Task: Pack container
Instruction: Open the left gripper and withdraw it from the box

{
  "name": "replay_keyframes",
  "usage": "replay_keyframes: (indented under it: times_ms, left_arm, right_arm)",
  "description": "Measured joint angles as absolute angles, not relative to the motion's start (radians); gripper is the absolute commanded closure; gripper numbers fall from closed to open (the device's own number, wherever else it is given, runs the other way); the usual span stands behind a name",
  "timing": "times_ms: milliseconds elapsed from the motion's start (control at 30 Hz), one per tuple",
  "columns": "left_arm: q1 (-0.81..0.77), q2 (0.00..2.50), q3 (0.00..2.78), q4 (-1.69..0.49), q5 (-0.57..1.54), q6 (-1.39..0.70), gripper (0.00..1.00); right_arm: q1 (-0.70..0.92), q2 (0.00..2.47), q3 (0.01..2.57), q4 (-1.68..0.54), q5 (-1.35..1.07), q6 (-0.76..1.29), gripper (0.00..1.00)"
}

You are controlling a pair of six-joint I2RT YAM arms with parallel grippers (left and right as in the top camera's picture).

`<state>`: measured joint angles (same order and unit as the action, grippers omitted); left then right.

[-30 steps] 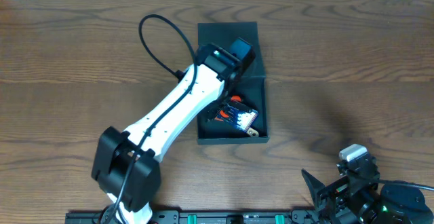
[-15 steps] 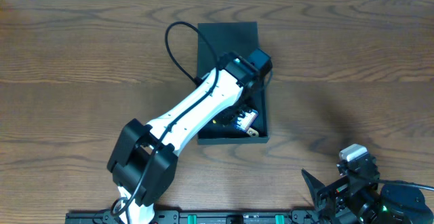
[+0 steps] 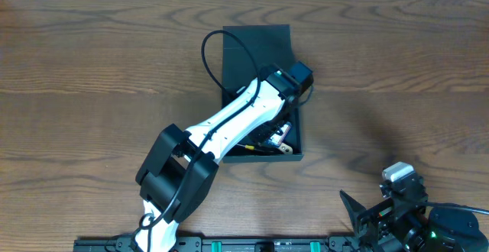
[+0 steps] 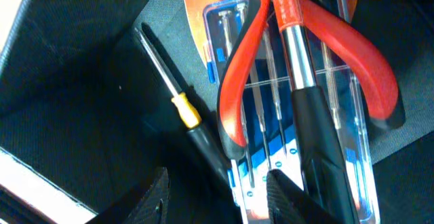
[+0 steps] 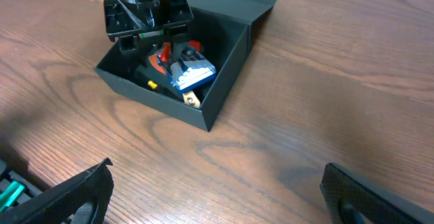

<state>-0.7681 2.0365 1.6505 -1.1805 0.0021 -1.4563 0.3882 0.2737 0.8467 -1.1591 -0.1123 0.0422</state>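
Note:
The container (image 3: 260,157) is a dark square box in mid-table with its flap lid (image 3: 256,42) folded open at the back. My left gripper (image 3: 283,105) reaches down into it. In the left wrist view its fingers (image 4: 153,198) stand apart, so the left gripper (image 4: 218,200) is open, with the black handle of a yellow-collared screwdriver (image 4: 184,110) lying between them. Red-handled pliers (image 4: 237,68) rest on a blue pack of small screwdrivers (image 4: 271,136). My right gripper (image 5: 227,197) stands wide open over bare wood, near the table's front right.
A red-and-black handled screwdriver (image 4: 298,81) lies across the blue pack. The right wrist view shows the container (image 5: 224,81) ahead, with the left gripper (image 5: 154,47) inside it. The left arm's black cable (image 3: 218,46) loops over the lid.
The left arm has swung rightward across the container. Its jaws have spread apart. The right arm has not moved.

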Motion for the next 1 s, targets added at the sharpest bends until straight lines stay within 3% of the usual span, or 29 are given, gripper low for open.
replay_keyframes:
  times_ms: [200,533,600,667,1000]
  left_arm:
    - [-0.768,1.997,1.649,-1.18,-0.002,-1.439,0.55]
    - [-0.741,1.622,1.648,-1.18,-0.121,-1.403,0.53]
    - [-0.732,1.572,1.648,-1.181,-0.143,-1.373,0.44]
    - [-0.723,1.525,1.648,-1.182,-0.162,-1.327,0.01]
    - [-0.722,1.423,1.648,-1.272,-0.188,-1.273,0.02]
  right_arm:
    - [0.388,0.274,0.847,-1.159,-0.112,0.042,0.01]
    - [0.388,0.274,0.847,-1.159,-0.113,0.042,0.01]
    - [0.388,0.274,0.847,-1.159,-0.113,0.042,0.01]
    - [0.388,0.274,0.847,-1.159,-0.113,0.042,0.01]
    - [0.388,0.274,0.847,-1.159,-0.112,0.042,0.01]
